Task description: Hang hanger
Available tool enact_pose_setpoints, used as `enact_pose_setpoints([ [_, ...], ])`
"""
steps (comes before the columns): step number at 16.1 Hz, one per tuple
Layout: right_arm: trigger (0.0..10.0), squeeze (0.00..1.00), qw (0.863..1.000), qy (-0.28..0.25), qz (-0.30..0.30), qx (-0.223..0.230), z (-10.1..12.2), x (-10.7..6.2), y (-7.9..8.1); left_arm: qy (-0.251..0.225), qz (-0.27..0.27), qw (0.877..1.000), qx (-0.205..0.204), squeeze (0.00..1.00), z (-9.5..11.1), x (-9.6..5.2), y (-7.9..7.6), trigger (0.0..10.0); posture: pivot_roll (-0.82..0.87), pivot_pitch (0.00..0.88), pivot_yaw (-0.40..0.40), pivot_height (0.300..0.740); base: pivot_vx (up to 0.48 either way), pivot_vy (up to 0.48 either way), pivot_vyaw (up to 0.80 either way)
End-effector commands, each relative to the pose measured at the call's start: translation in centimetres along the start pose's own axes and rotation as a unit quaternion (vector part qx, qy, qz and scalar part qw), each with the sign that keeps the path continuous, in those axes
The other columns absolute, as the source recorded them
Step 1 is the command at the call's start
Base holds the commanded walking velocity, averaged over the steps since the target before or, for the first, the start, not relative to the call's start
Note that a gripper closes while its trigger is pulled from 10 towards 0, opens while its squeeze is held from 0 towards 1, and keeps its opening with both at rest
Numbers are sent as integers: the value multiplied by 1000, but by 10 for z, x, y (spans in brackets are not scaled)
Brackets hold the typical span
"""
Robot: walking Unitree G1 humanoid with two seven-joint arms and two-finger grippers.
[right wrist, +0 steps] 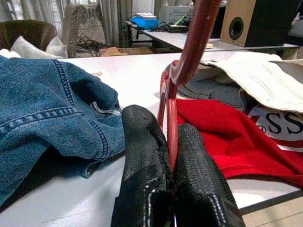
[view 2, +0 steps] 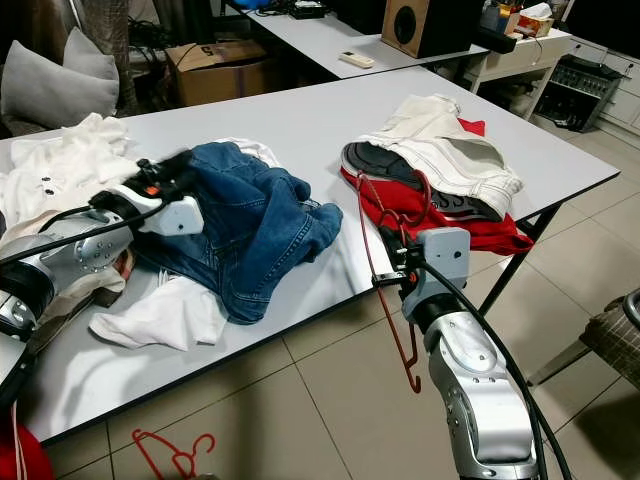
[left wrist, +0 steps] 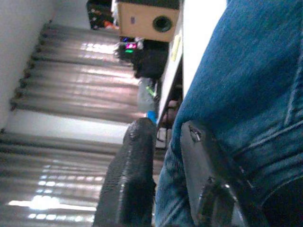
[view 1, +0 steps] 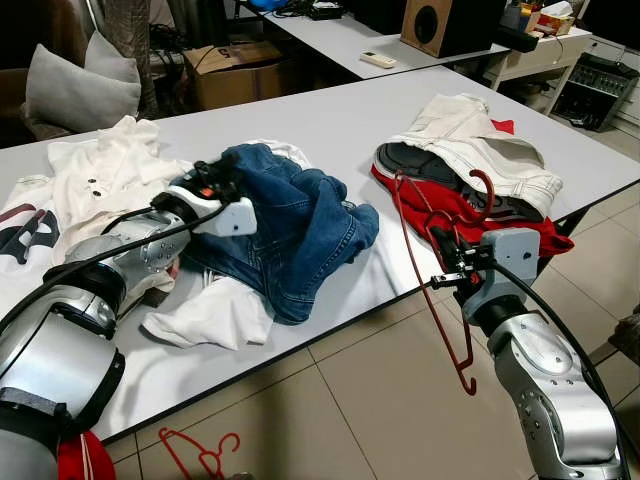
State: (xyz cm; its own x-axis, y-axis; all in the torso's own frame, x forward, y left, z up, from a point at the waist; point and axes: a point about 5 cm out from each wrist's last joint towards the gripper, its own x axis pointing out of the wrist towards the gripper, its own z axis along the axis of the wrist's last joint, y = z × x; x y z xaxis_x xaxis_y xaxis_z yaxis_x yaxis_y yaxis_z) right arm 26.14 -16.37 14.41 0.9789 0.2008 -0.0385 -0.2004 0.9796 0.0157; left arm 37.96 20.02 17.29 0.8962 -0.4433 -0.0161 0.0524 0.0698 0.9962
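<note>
Right wrist view is showing the right gripper (right wrist: 171,165) clamping the red hanger (right wrist: 189,52), likely light, stiff and slippery, while the left gripper (left wrist: 163,156), fingers slightly apart, is touching jeans (view 1: 290,220).

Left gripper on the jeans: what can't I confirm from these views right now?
- Left gripper: in the left wrist view denim lies behind its fingers; a grip on the jeans cannot be told.
- Garments under the jeans: mostly covered, head views.
- Hanging rail: none visible.
- Right gripper pinches the red hanger.
</note>
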Motion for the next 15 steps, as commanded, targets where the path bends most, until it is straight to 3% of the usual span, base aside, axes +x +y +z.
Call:
enact_pose_setpoints([
  [1,10000,0,1000,-5,-3,-6,2,1,-4,4,-22,1000,-2,0,-1,-1,-3,0,-186,0,-4,740,0,0,0],
  [6,10000,0,1000,-5,-4,-6,1,0,-4,72,-80,994,-21,0,-14,-4,-15,0,-189,0,1,740,0,0,0],
  [9,10000,0,1000,-6,19,-15,2,-2,-3,94,-101,990,-43,0,-19,-5,-12,0,-183,0,2,740,0,0,0],
  [11,10000,0,995,-10,101,-15,9,-10,5,110,-104,980,-133,0,-21,-2,-4,0,-180,0,7,740,0,0,0],
  [12,10000,0,981,-20,191,-12,21,-23,10,99,-78,956,-267,0,-19,6,17,0,-180,0,16,740,0,0,0],
  [13,10000,0,977,-23,210,-8,24,-27,10,91,-72,949,-293,0,-17,9,23,0,-180,0,16,740,0,0,0],
  [15,10000,0,957,-51,284,16,46,-43,8,41,-53,918,-390,0,-11,18,56,0,-178,0,30,740,0,0,0],
])
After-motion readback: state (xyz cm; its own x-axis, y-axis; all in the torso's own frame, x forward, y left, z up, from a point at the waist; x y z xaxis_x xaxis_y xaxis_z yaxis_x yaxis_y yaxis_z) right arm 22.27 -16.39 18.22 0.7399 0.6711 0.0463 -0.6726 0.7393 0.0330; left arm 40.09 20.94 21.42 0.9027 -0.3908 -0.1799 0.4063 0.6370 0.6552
